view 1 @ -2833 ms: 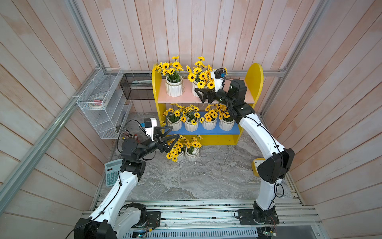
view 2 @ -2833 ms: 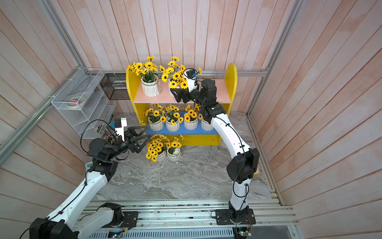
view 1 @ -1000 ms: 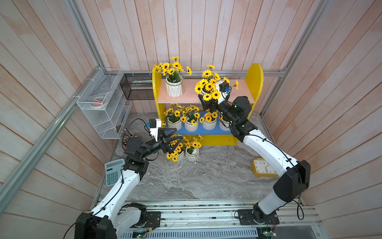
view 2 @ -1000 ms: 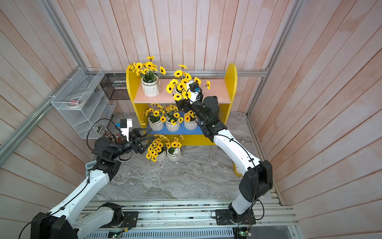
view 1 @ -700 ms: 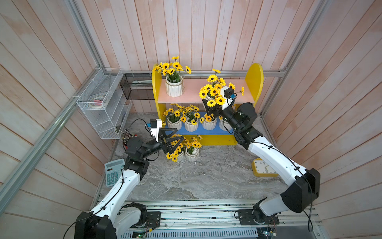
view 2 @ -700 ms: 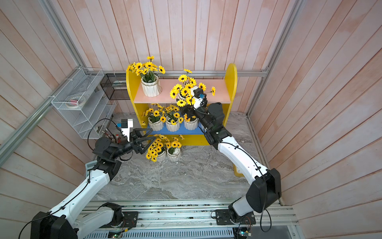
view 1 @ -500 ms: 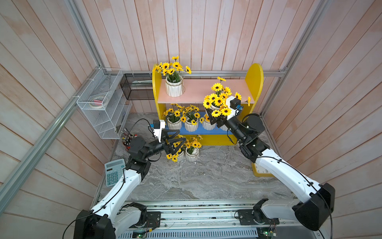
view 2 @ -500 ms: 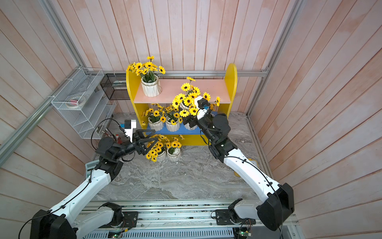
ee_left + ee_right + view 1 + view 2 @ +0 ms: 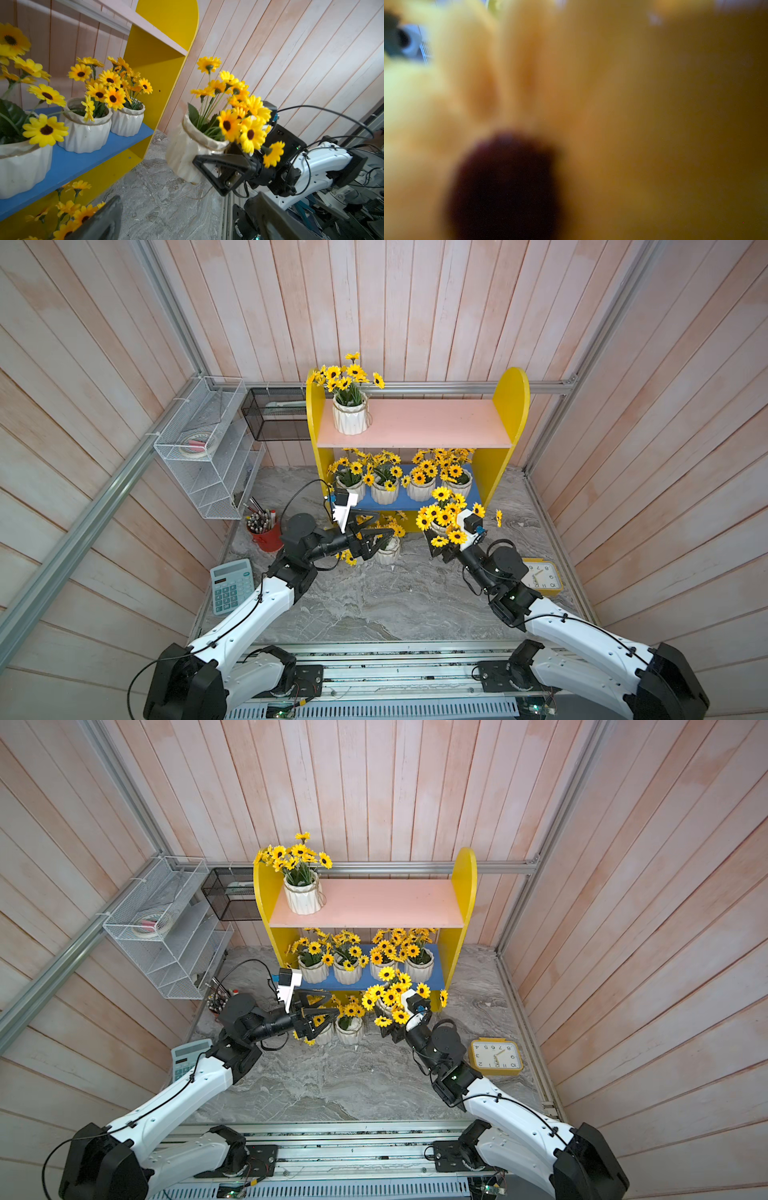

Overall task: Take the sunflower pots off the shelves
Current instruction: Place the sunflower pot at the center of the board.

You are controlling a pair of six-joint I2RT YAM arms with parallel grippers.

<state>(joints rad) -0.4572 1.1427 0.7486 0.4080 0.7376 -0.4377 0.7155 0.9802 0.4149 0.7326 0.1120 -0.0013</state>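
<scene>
Changed: my right hand (image 9: 436, 545) has carried its pot (image 9: 187, 149) down from the level of the pink board (image 9: 436, 423). It is now still high over the table (image 9: 374, 601), just in front of the right end of the shelves (image 9: 511, 402).
Right hand: the jaws stand wide around the pot's white body and grip it. The pot is tilted, and its base is still well clear of the table.
Right wrist view: only a blurred flower pressed close.
Left hand (image 9: 376, 537): fully spread and holding nothing, it still hovers over the two pots (image 9: 388, 551) on the table.
Still shelved: a top pot (image 9: 350, 418) at the left end of the pink board, and four pots (image 9: 384, 491) in a row on the blue board (image 9: 365, 979).
Meaning: by my count three of the eight are off. This one needs setting upright and releasing, which leaves five to fetch.
</scene>
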